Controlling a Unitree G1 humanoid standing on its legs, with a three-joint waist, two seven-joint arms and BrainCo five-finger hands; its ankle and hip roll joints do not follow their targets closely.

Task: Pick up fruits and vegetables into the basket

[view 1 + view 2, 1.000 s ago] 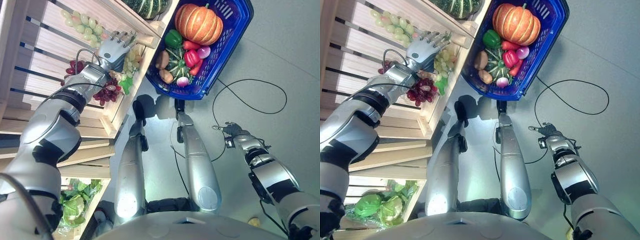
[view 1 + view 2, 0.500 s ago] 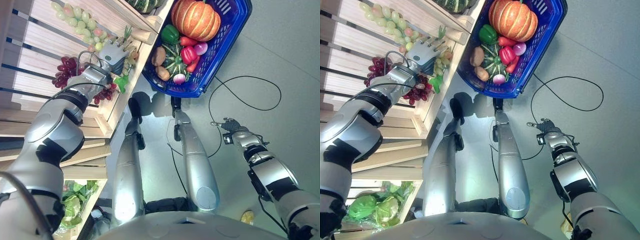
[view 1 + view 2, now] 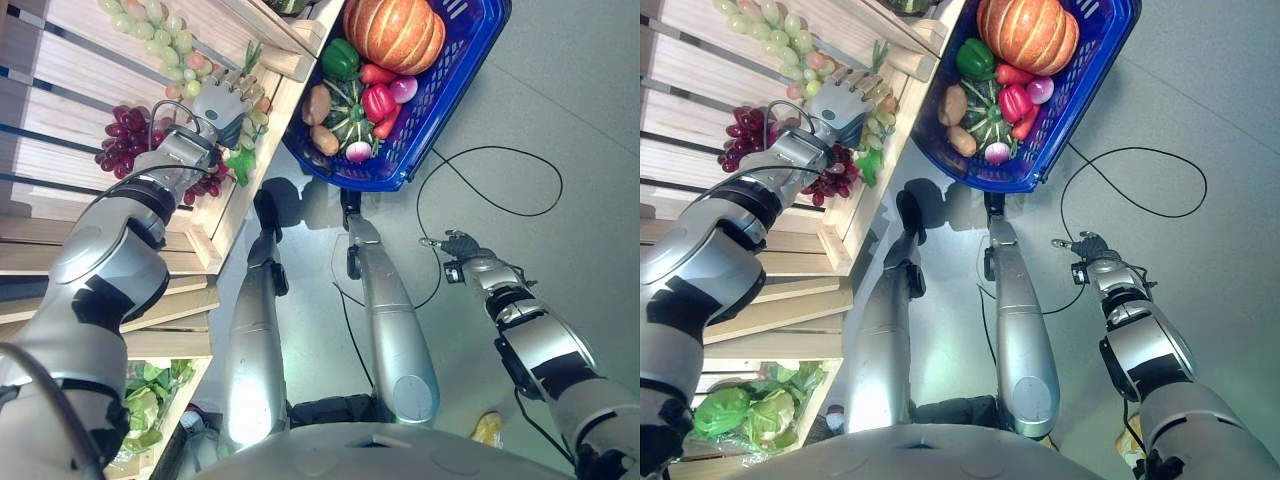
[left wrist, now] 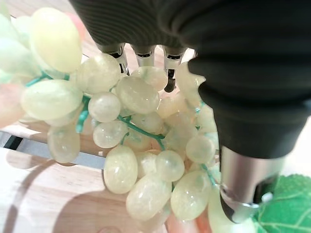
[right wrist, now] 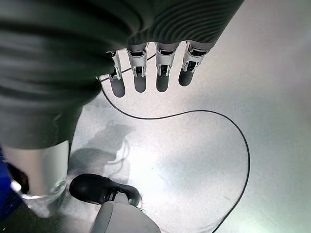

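grapes (image 4: 146, 160): pale green bunch in the wooden crate (image 3: 70, 80), right under the left hand (image 3: 222, 100)
left fingers (image 4: 168, 68): extended, draped over the bunch, not clamped
nearer hand: left; right hand (image 3: 457, 245) idle, fingers relaxed, far from the crate
basket (image 3: 450, 80): blue, on the floor just beside the crate

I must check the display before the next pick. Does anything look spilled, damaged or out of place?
Nothing stands out. The blue plastic basket holds its vegetables neatly, and the red grape bunch lies in the pale wooden crate. The left robot hand rests on the pale green grape bunch.
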